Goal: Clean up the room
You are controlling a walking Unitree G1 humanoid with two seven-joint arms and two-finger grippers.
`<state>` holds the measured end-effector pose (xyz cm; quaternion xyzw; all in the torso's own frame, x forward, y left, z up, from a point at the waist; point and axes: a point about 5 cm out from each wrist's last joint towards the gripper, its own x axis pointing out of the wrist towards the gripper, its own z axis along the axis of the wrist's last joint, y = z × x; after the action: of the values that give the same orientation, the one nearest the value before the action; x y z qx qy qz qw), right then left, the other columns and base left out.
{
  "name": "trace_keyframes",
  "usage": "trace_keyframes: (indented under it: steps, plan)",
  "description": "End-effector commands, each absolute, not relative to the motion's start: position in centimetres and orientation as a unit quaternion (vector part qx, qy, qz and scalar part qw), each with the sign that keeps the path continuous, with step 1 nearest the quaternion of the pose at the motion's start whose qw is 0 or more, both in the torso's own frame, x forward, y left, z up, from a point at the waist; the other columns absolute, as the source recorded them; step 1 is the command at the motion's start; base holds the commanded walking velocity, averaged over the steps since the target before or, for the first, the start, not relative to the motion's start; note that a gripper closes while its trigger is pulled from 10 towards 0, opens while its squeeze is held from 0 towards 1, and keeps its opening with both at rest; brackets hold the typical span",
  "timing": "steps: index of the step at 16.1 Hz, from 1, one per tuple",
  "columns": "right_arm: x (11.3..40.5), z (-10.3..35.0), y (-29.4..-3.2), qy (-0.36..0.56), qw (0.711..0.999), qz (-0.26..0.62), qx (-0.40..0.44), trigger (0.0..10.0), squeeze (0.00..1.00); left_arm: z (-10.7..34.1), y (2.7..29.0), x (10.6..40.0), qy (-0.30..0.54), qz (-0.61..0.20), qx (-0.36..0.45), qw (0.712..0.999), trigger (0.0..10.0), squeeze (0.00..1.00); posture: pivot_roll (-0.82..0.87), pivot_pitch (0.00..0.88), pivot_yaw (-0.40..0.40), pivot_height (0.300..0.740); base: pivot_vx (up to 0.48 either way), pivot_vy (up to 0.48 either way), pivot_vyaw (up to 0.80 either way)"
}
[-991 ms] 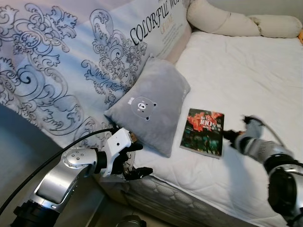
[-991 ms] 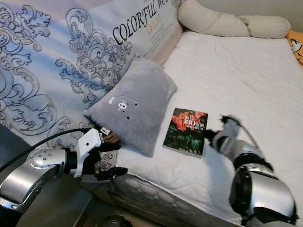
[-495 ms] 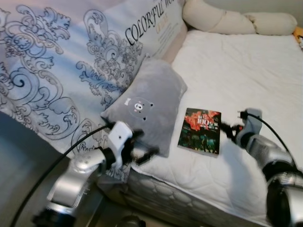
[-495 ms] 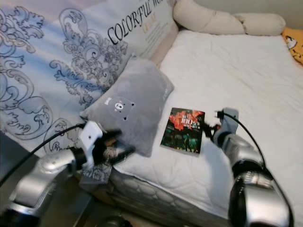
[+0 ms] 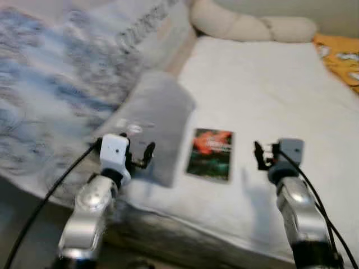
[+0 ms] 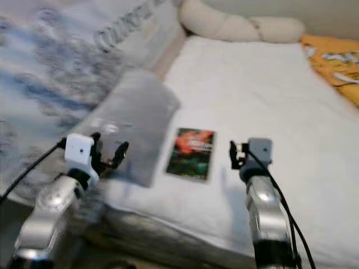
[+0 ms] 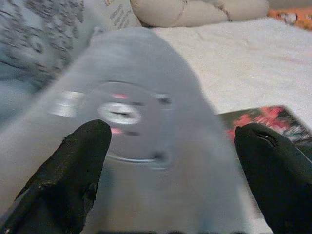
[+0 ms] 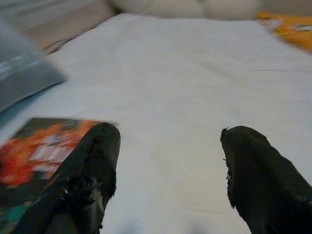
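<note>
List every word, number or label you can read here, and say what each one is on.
None can be read; the frames are blurred.
Book cover: light title marks, too blurred.
Large patterned pillow: dark lettering, smeared.
Grey pillow: round emblem, no legible text.

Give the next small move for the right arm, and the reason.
Probably slide the right gripper toward its left onto the book. Its fingers are open and empty just beside the book, which lies flat on the bed next to the pillow.
</note>
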<state>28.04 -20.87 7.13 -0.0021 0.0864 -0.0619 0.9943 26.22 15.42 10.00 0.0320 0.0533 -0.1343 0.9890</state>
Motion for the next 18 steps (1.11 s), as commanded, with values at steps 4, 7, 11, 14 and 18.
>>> trace_keyframes:
  steps: [4,7,11,14,18]
  plan:
    - [27.2,6.5,-19.2,0.117,0.99,-0.073,0.022,10.0,0.0,10.0,15.6,26.1,0.049,-0.11,0.043,0.992,10.0,0.0,0.13,0.0,-0.003,0.74,0.0,-0.48,-0.56]
    - [27.7,6.9,-19.0,0.118,0.99,-0.081,0.011,10.0,0.0,10.2,15.6,26.6,0.044,-0.1,0.048,0.993,10.0,0.0,0.13,0.0,0.004,0.74,0.0,-0.48,-0.26]
    - [28.2,7.2,-19.7,0.126,0.987,-0.098,0.0,10.0,0.0,10.3,15.7,26.7,0.042,-0.098,0.053,0.993,10.0,0.0,0.13,0.0,0.011,0.74,0.0,-0.48,0.0]
    - [28.2,7.3,-19.7,0.127,0.987,-0.102,-0.005,10.0,0.0,10.4,15.7,27.0,0.038,-0.087,0.05,0.994,10.0,0.0,0.13,0.0,0.01,0.74,0.0,-0.48,0.0]
    - [28.4,7.5,-19.7,0.128,0.986,-0.102,-0.009,10.0,0.0,10.5,15.6,27.3,0.035,-0.079,0.05,0.995,10.0,0.0,0.13,0.0,0.012,0.74,0.0,-0.48,0.0]
